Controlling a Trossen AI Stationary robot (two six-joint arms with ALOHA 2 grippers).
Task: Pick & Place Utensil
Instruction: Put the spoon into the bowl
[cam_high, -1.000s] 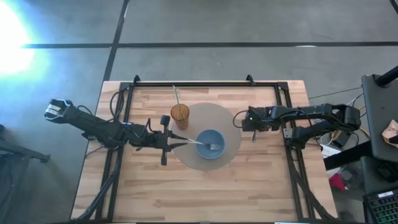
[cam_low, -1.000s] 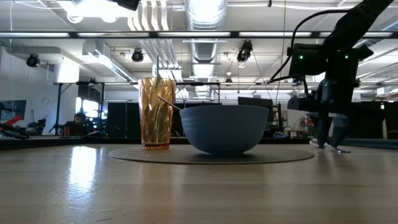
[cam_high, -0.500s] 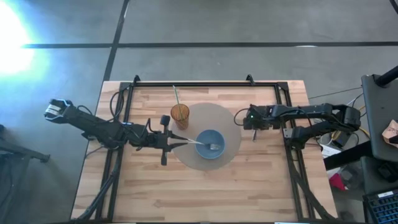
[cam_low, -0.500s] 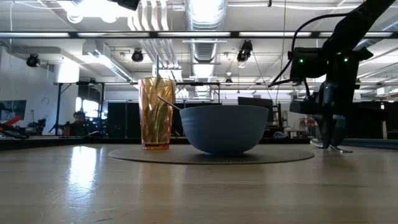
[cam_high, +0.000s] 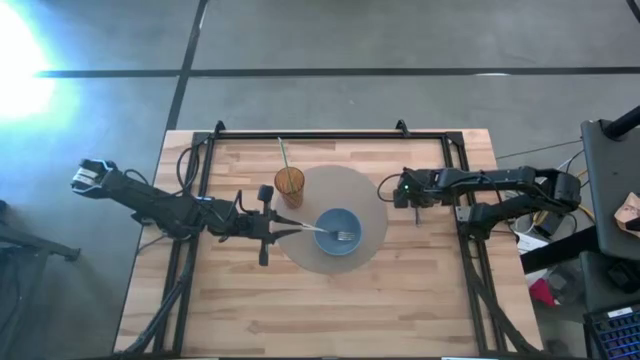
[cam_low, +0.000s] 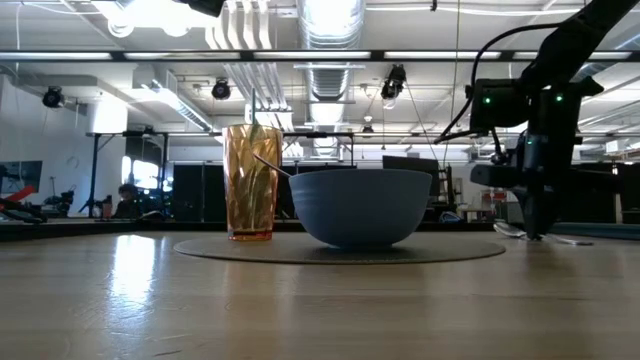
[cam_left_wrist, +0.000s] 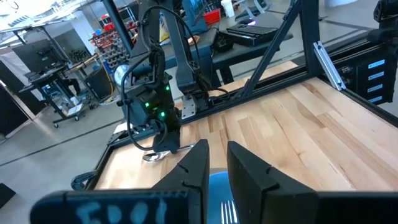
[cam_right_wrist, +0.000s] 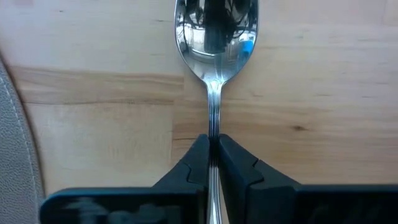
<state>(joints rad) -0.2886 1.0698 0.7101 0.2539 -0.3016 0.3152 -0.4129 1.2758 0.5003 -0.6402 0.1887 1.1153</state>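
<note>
The spoon (cam_right_wrist: 215, 37) lies flat on the pale wood table (cam_high: 430, 290), just right of the round grey mat (cam_high: 362, 195). Its polished oval bowl mirrors the rig above, and its thin ridged handle runs back between the right gripper (cam_right_wrist: 213, 149)'s dark wedge-shaped fingers (cam_right_wrist: 189, 163), which are pinched tight on it. That gripper stands at the mat's right edge, pointing down at the boards. On the mat sit a smooth blue bowl (cam_high: 338, 231) and a tall amber ribbed glass (cam_high: 289, 185) with a straw (cam_high: 282, 153). A metal fork (cam_high: 335, 235) rests tines-down in the bowl; the left gripper (cam_high: 283, 229), at the mat's left edge, has its fingers narrowly open and empty, high above the table.
</note>
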